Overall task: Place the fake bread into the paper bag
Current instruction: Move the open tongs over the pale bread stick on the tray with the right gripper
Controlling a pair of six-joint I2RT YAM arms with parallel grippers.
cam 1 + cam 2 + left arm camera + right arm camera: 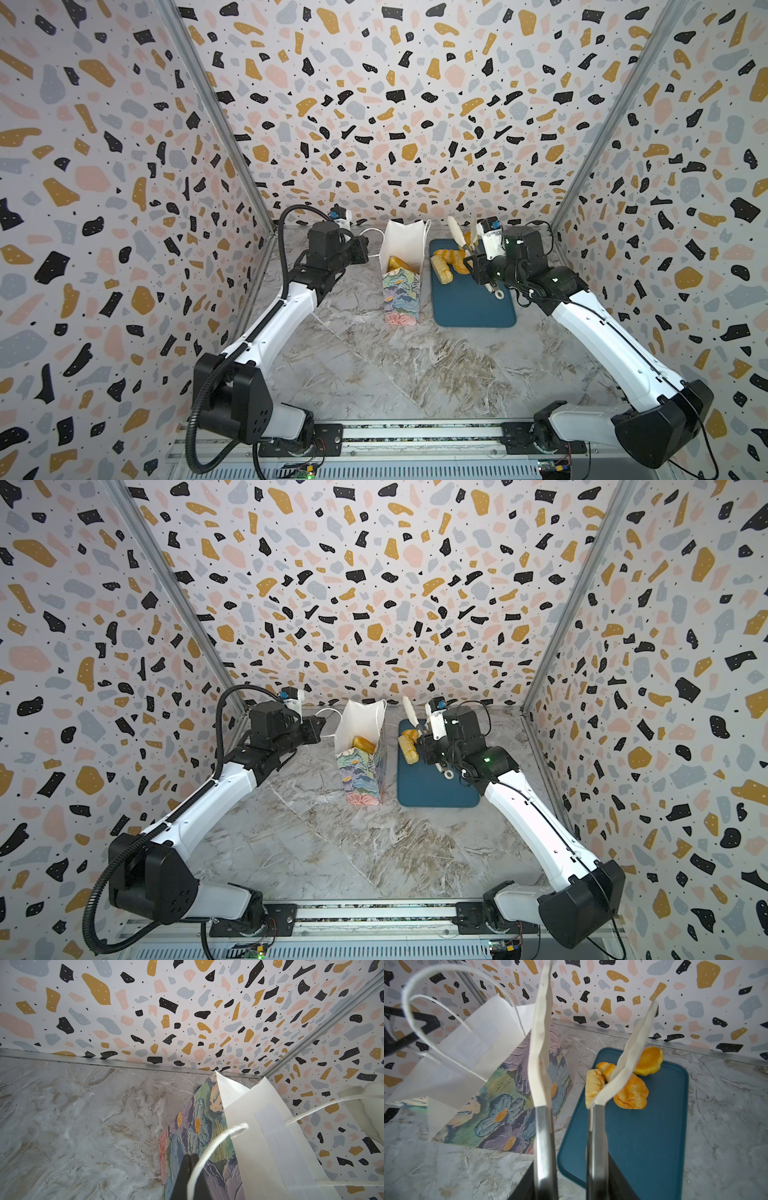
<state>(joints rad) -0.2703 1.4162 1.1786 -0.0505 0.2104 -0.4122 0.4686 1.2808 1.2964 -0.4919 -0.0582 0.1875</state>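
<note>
The right gripper (478,266) is clamping a pair of tongs (544,1126), white tips spread apart over the fake bread (631,1093) bunched at the twelve o'clock end of the teal tray (473,309). At the tray's nine o'clock the paper bag (401,291) is standing open with one bun (398,263) inside. The left gripper (189,1159) is pressing its fingers together beside the bag's cord handle (209,1147); whether it is pinching the cord, I cannot tell.
</note>
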